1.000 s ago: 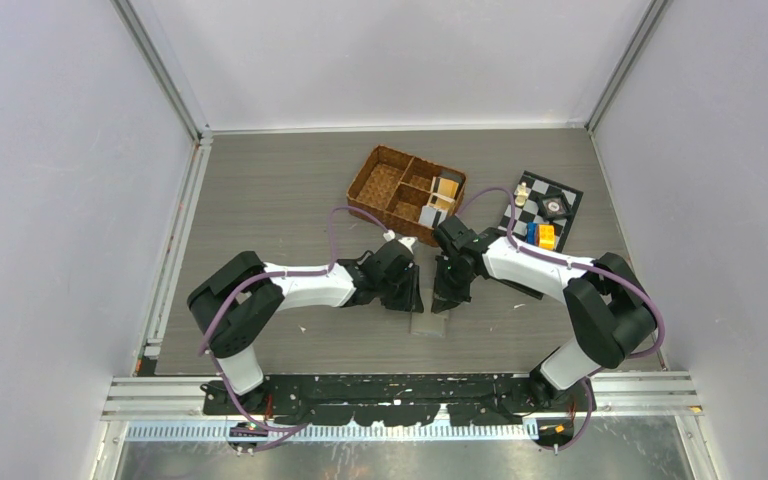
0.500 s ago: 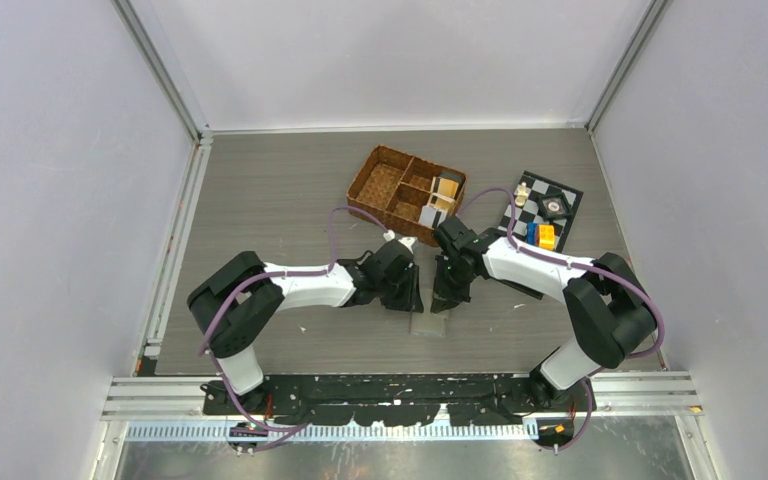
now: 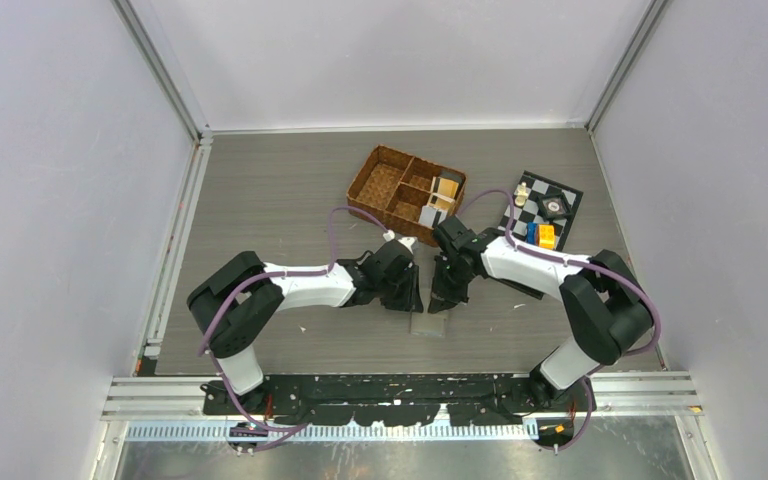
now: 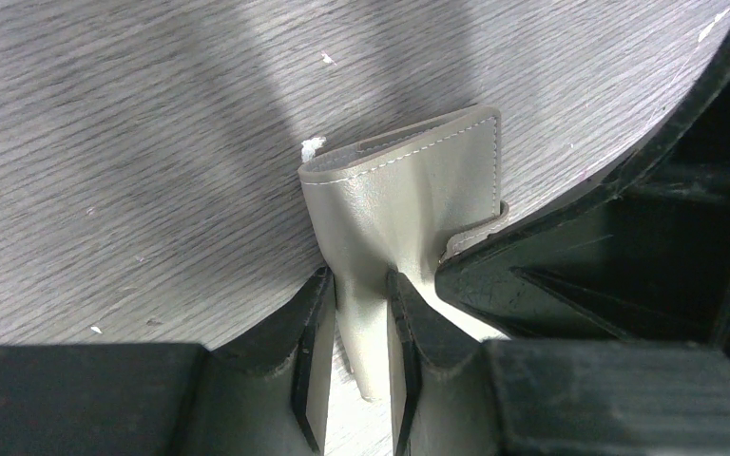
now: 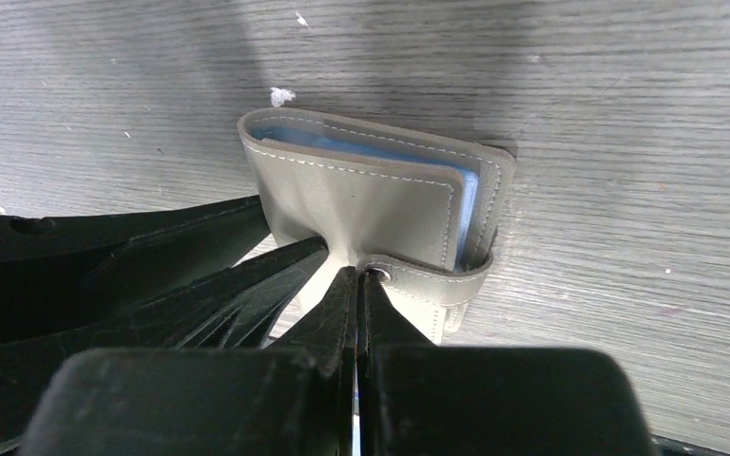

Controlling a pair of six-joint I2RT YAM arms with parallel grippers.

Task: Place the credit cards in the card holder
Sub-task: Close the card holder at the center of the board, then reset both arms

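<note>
**Card holder** [image 4: 409,190]. Small grey-olive folding wallet, stitched edges, closed.
- Location: on the table [image 3: 280,190], near its front middle, between the two hands.
- Contents: light-blue clear sleeves [image 5: 342,147] showing at the open edge. No card seen inside.
- Fastening: snap tab [image 5: 428,271] wrapped round one side.

**Left hand** [image 4: 358,280]. Clenched on a puckered fold of the holder's cover.

**Right hand** [image 5: 356,277]. Fingers pressed fully together at the tab's end. Whether the tab is pinched between them cannot be told.

**Cards** [image 3: 445,188]. Orange and pale ones standing in a right-hand compartment of the basket [image 3: 380,165], well apart from the holder.

**Handling, judged.**
- Holder: light, soft and pliant. It creases where it is squeezed and would likely slide on the table if pulled from one side only.
- Best hold: one cover near the spine to anchor it, and the tab's free end to peel it open.
- Sleeves: thin and easily crumpled.
- Cards: stiff, slick and thin. Take them by an edge.
</note>
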